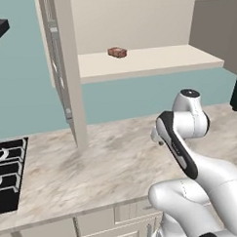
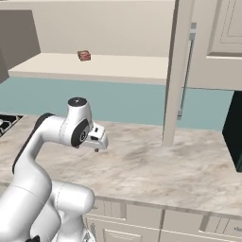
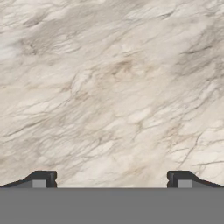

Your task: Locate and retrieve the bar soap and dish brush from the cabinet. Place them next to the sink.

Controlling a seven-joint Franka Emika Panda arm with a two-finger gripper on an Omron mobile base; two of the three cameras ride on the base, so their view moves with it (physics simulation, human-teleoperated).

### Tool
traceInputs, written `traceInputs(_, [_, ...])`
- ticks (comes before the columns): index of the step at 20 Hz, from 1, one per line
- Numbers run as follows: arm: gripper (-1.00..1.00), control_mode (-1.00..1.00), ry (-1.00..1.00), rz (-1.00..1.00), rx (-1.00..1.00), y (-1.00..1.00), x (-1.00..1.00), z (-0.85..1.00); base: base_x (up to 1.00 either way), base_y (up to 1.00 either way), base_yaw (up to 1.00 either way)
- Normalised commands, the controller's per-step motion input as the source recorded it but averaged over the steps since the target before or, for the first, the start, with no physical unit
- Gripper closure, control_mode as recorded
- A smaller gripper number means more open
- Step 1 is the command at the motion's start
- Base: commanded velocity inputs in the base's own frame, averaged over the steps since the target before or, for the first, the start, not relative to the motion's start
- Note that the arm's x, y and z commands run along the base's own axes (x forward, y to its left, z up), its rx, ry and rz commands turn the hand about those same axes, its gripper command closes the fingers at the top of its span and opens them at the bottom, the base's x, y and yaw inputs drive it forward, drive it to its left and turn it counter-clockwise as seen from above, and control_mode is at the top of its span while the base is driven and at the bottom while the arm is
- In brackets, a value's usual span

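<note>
Stovetop point(image 1: 8, 171) at far left; cabinet point(image 1: 64, 69) door swung open, bar soap point(image 1: 117, 52) alone on pale shelf point(image 1: 152, 60). Claw point(image 2: 98, 142) spread fully wide, empty, pointed down over marbled table point(image 3: 112, 87), well below soap. Best lifted clear of shelf edge first, then brought in level, straddling the block's narrow sides.

The bar soap point(image 2: 84, 56) sits alone on the pale shelf of the cabinet point(image 2: 94, 66), whose door point(image 2: 182, 71) stands swung open at the right. Below, the white arm point(image 2: 42, 142) bends over the marbled counter point(image 2: 156, 165), its gripper point(image 2: 98, 141) pointing down, well apart from the soap. A bit of black stovetop point(image 2: 5, 124) peeks in at the left edge.
</note>
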Motion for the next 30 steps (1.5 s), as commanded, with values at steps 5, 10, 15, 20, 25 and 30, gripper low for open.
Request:
traceInputs(5, [-1.00,1.00,0.00,0.00,0.00,0.00,0.00,0.00,0.06,0.06,0.00])
traceInputs(10, [-1.00,1.00,0.00,0.00,0.00,0.00,0.00,0.00,0.00,0.00,0.00])
traceInputs(15, [-1.00,-1.00,-0.02,0.00,0.00,0.06,-0.05,0.05,-0.01,0.01,0.00])
traceInputs(20, [-1.00,-1.00,-0.17,0.08,-0.03,0.12,-0.18,0.40,0.00,0.00,0.00])
traceInputs(25, [-1.00,-1.00,-0.25,0.12,-0.04,-0.02,-0.09,0.51,0.00,0.00,0.00])
traceInputs(30, [-1.00,-1.00,-0.25,0.15,0.01,0.03,-0.16,0.73,0.00,0.00,0.00])
